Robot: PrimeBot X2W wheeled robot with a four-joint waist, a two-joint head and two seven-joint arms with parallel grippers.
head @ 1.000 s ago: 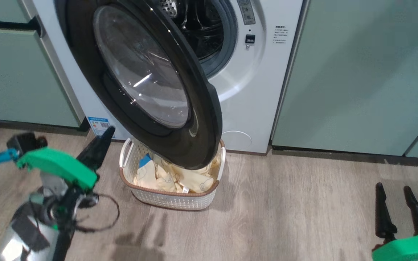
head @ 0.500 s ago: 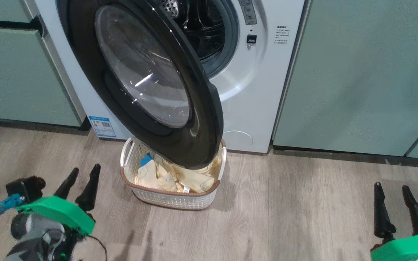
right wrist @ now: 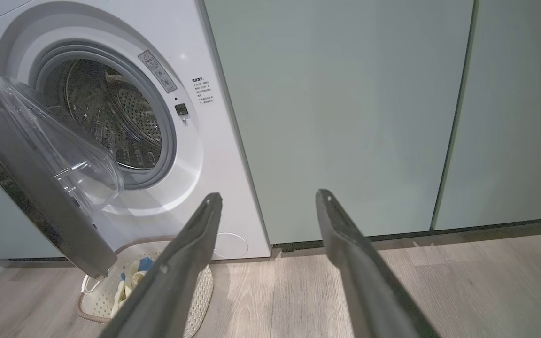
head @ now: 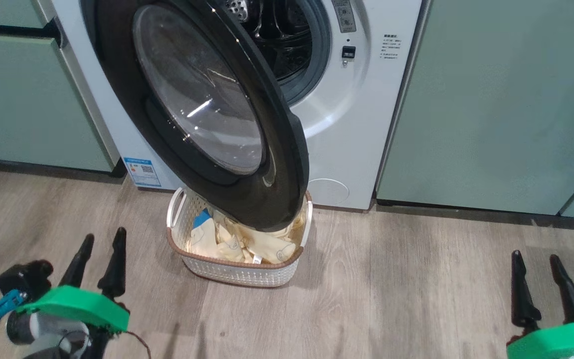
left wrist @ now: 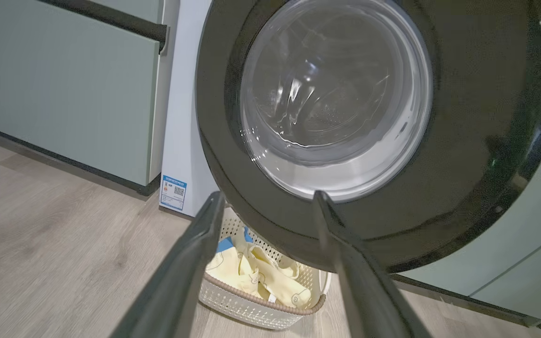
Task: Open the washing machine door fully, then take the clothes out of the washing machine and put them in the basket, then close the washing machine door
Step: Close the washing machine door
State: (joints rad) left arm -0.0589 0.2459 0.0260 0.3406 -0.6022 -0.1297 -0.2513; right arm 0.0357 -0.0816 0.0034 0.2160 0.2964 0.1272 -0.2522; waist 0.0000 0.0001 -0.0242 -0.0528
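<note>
Watcher: Changes since a second ago?

Checker: Mostly the left pincer [head: 103, 235]. A second back it was raised, with its fingers up by the blue sticker [head: 140, 172] at the lower left corner of the washing machine [head: 347, 134]. Now it sits low at the near left over the floor [head: 391, 299], well apart from the basket [head: 232, 263], fingers spread and holding nothing. The head camera has shifted slightly too.

Watcher: And the other arm?

Checker: The right pincer [head: 535, 256] is where it was, at the near right, fingers apart and empty.

Watcher: The task's things?

Checker: Unmoved. The washing machine door [head: 202, 109] stands part-way open, hinged on the left, its lower edge hanging over the far part of the basket. The basket stands on the floor just in front of the machine. The clothes [head: 267, 249] lie heaped in it, cream-yellow with a blue patch at the left.

Watcher: What do the wrist views add?

Checker: The left wrist view faces the door's glossy outer side almost head-on, with basket and clothes below its rim, between the fingers. The right wrist view sees the door nearly edge-on, its clear bowl bulging toward the machine. Behind it are the grey ring [right wrist: 169, 141] and the perforated steel drum [right wrist: 125, 117], which the head view catches only at its top edge. Sage-green cabinet panels [right wrist: 345, 117] stand right of the machine.
</note>
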